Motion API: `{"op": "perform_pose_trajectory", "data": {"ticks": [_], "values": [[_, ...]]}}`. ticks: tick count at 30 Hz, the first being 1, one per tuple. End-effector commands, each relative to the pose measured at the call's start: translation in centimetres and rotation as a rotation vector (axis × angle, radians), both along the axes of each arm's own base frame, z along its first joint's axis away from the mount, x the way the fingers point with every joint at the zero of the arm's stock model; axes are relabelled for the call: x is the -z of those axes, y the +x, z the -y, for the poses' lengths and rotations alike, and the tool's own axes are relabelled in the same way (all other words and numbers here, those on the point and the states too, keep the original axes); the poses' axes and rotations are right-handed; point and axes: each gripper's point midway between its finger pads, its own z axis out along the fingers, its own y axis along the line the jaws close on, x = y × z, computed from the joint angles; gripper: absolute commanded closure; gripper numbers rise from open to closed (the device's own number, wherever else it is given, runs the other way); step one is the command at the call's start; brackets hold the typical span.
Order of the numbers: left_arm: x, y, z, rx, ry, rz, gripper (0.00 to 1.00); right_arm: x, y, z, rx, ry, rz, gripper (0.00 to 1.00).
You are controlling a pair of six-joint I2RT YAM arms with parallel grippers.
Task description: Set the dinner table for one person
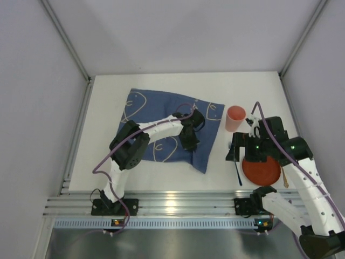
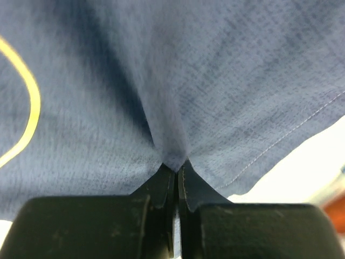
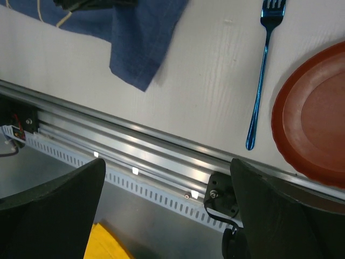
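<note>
The dinner table (image 1: pixel 108 113) is a white top with a slotted aluminium rail (image 1: pixel 172 208) along its near edge. A blue cloth (image 1: pixel 145 110) with pale line drawings lies rumpled on it. My left gripper (image 1: pixel 190 139) is shut on a pinched fold of the cloth (image 2: pixel 178 108), its jaws closed on the fabric (image 2: pixel 177 167). My right gripper (image 1: pixel 233 151) is open and empty, hovering beside a red plate (image 1: pixel 261 170) and a blue fork (image 1: pixel 237 172). In the right wrist view the fork (image 3: pixel 261 81) lies left of the plate (image 3: pixel 315 113), and the gripper (image 3: pixel 167 216) hangs over the rail.
A pink cup (image 1: pixel 235 117) stands upright behind the plate, right of the cloth. A thin brown utensil (image 1: pixel 284 179) lies at the plate's right edge. The cloth's near corner (image 3: pixel 137 65) hangs toward the rail (image 3: pixel 135 148). Grey walls enclose the table on three sides.
</note>
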Motion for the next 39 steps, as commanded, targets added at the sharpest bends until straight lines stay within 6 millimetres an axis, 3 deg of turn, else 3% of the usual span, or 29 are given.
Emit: {"op": "perform_pose_trajectory", "data": {"ticks": [1, 2, 4, 5, 6, 9, 11, 15, 17, 19, 20, 21, 22, 25, 26, 27, 28, 29, 32, 39], "values": [[3.4, -6.1, 3.0, -0.108, -0.031, -0.269, 1.0, -0.1, -0.8, 0.6, -0.007, -0.036, 0.015, 0.0], [3.1, -6.1, 4.0, -0.137, -0.054, -0.276, 1.0, -0.2, -0.9, 0.5, -0.011, -0.034, 0.019, 0.0], [2.4, -5.6, 6.5, -0.131, -0.103, -0.263, 0.89, -0.2, -1.0, 0.5, -0.018, -0.034, 0.024, 0.0], [2.1, -5.3, 7.2, -0.133, -0.113, -0.25, 0.69, -0.2, -1.0, 0.5, -0.019, -0.036, 0.025, 0.01], [1.4, -4.5, 8.7, -0.121, -0.139, -0.222, 0.56, -0.3, -1.1, 0.4, -0.023, -0.034, 0.027, 0.0], [0.2, -3.0, 10.0, -0.102, -0.161, -0.172, 0.2, -0.5, -1.0, 0.4, -0.028, -0.039, 0.032, 0.0], [-0.8, -2.3, 10.2, -0.087, -0.162, -0.132, 0.02, -0.8, -0.9, 0.4, -0.03, -0.04, 0.038, 0.0], [-5.3, -0.4, 9.9, -0.067, -0.193, -0.032, 0.02, -2.0, -0.4, 0.2, -0.033, -0.036, 0.074, 0.0], [-6.2, 0.6, 7.8, -0.079, -0.149, 0.0, 0.02, -4.1, 0.6, -0.1, -0.027, -0.017, 0.13, 0.0], [-8.6, 1.4, 5.9, -0.071, -0.151, 0.041, 0.02, -6.1, 1.9, -0.6, -0.02, 0.004, 0.174, 0.0], [-8.3, 2.4, 3.4, -0.103, -0.1, 0.063, 0.02, -8.2, 2.7, -0.8, -0.012, 0.019, 0.231, 0.0], [-10.2, 2.9, 2.1, -0.109, -0.112, 0.101, 0.02, -9.2, 3.3, -0.9, -0.002, 0.025, 0.253, 0.0], [-11.2, 3.7, -1.0, -0.123, -0.069, 0.147, 0.02, -10.6, 4.7, -1.0, 0.017, 0.02, 0.286, 0.0], [-11.8, 4.5, -6.3, -0.111, 0.039, 0.222, 0.02, -10.8, 7.4, -1.4, 0.035, -0.013, 0.277, 0.0], [-10.4, 4.4, -9.5, -0.142, 0.112, 0.203, 0.02, -11.5, 8.3, -1.4, 0.041, -0.023, 0.291, 0.0], [-10.7, 4.3, -11.6, -0.157, 0.147, 0.222, 0.02, -11.4, 9.1, -1.5, 0.038, -0.039, 0.288, 0.0], [-10.0, 4.0, -13.3, -0.133, 0.185, 0.211, 0.02, -10.5, 10.4, -1.8, 0.038, -0.066, 0.248, 0.0], [-8.4, 3.4, -16.2, -0.164, 0.229, 0.175, 0.02, -11.0, 11.3, -1.6, 0.052, -0.082, 0.261, 0.0], [-5.7, 2.4, -20.2, -0.182, 0.271, 0.128, 0.02, -10.3, 14.3, -2.2, 0.05, -0.112, 0.252, 0.0], [-2.4, 0.5, -23.1, -0.201, 0.303, 0.061, 0.02, -8.3, 20.2, -3.1, 0.061, -0.141, 0.207, 0.0]]}}
